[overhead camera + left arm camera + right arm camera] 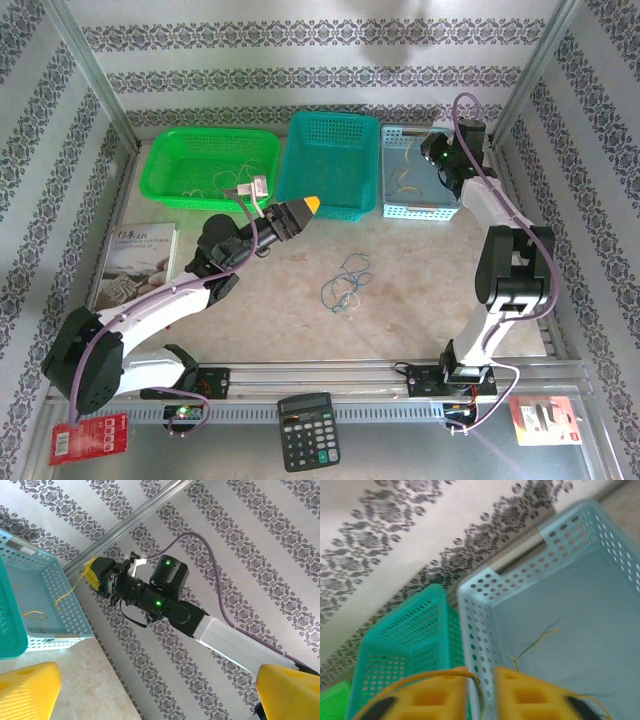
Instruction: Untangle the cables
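A loose tangle of blue cables [345, 283] lies on the table between the arms. Yellow cables [405, 180] lie in the light blue basket [420, 212], and pale ones [228, 185] in the green basket [205, 140]. My right gripper [481, 677] hovers over the light blue basket, jaws a little apart. A yellow cable [420, 676] drapes over its left finger into the gap, and in the left wrist view this cable [70, 592] hangs from that gripper [95, 575]. My left gripper [300, 210] is wide open and empty, raised before the teal basket [330, 165].
Three baskets stand in a row at the back. A book [140, 255] lies at the left edge by the left arm. A calculator [308, 430] sits on the front rail. Patterned walls close in the sides and back.
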{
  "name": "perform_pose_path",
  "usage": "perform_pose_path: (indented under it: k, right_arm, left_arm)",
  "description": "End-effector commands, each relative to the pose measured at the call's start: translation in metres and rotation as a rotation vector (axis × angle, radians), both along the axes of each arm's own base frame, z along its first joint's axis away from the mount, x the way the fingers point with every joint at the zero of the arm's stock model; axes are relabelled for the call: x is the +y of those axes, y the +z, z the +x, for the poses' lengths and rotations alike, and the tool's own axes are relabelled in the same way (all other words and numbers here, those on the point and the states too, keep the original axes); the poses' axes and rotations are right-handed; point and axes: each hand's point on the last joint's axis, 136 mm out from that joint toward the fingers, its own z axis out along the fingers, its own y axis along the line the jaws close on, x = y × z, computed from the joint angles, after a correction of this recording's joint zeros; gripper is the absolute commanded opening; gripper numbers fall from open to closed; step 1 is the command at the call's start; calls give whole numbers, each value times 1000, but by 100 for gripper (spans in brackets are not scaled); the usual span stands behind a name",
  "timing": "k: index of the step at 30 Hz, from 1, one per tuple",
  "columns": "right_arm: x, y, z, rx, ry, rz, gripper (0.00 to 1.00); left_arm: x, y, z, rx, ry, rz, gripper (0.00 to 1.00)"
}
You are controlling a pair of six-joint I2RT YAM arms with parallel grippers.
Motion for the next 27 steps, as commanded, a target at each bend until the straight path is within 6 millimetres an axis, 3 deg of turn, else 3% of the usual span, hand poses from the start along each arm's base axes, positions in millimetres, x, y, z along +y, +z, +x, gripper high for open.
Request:
perform_pose_path:
  k: [1,3,8,16,22,27]
  right_arm:
    - [-7,-10,6,47,11,-7,48]
    - [-7,-10,8,59,19,-9,55]
    - [-5,5,5,37,26,-4,56]
    - [24,30,-25,-25,83,18,56]
    - [68,35,-70,-44,174,16,56]
    - [118,24,-130,-36,289,6,56]
  left_arm:
    - [6,-2,-3,-15,21,44,100]
    - [8,-2,-5,-14,24,52,100]
    - [12,-6,-8,-7,37,68,100]
    - [14,-21,-4,19,57,108,100]
    - [16,-41,-1,52,82,161,100]
    - [22,-70,3,124,117,212,100]
